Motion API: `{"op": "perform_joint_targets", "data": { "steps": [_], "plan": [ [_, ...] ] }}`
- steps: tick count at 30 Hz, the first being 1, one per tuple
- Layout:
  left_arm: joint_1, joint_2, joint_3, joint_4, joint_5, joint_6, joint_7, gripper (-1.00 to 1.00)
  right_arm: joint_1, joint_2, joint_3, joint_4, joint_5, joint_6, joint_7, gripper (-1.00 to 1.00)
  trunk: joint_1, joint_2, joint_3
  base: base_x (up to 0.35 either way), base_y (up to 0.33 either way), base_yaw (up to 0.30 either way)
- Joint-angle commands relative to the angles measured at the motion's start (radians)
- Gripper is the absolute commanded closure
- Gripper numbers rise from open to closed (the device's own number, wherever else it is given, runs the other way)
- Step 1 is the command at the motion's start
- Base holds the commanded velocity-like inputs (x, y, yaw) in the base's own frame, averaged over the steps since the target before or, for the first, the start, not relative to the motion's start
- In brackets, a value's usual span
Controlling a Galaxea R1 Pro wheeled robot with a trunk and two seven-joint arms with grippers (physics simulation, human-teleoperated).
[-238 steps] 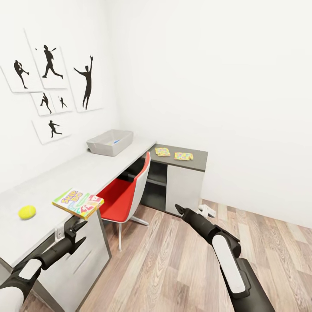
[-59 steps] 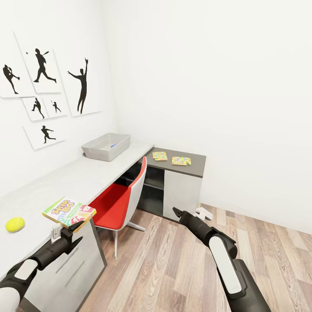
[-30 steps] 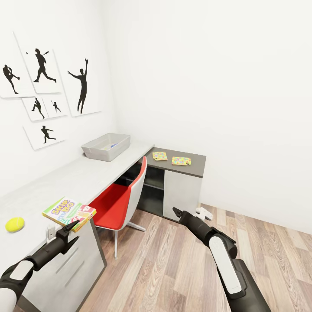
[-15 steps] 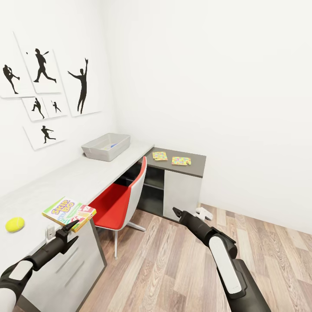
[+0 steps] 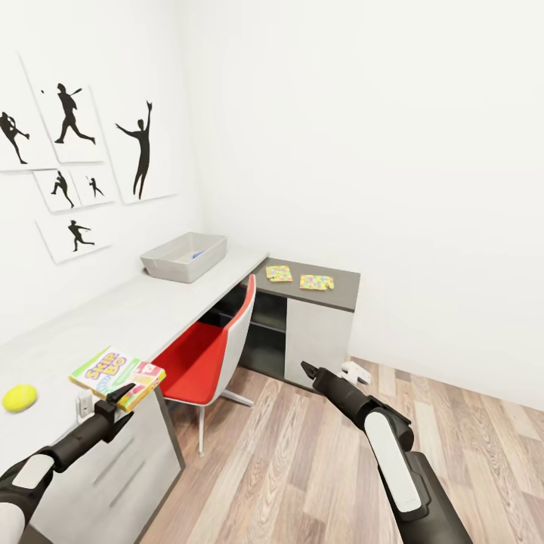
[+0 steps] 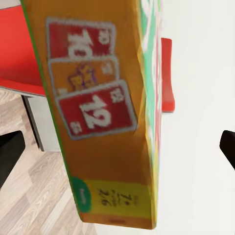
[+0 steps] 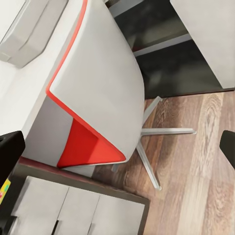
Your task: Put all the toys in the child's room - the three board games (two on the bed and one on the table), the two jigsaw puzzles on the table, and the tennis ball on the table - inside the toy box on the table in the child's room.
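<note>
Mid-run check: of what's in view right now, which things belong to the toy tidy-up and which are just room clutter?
Job:
Skip-Bo board game at the desk edge, by the open left pincer
tennis ball
two jigsaw puzzles on the dark cabinet
toy box

Just there:
red chair
silhouette pictures
right pincer, open, idle

The green board game (image 5: pixel 118 372) lying at the table's (image 5: pixel 143 310) edge bears the lettering "SKIP BO" in yellow on its lid, seen from the head camera; in the left wrist view the box's orange side (image 6: pixel 98 122) shows printed red cards numbered "10" and "12", with a third, orange card between them whose marking is too blurred to read; a yellow patch near the side's end carries small figures that cannot be made out for certain.
</note>
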Motion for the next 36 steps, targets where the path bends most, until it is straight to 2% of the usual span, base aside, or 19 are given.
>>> {"op": "perform_joint_targets", "data": {
  "steps": [1,36],
  "plan": [
    [-0.001,0.001,0.003,0.001,0.002,0.006,-0.001,-1.00,-0.001,0.000,0.000,-0.001,-0.011,0.003,-0.009,-1.00,0.000,-0.001,-0.001,0.063,0.000,0.000],
    [-0.001,0.007,0.008,0.001,0.002,0.008,-0.002,-1.00,-0.001,0.000,0.000,-0.001,-0.011,0.003,-0.009,-1.00,0.000,-0.001,-0.001,0.014,0.000,0.000]
  ]
}}
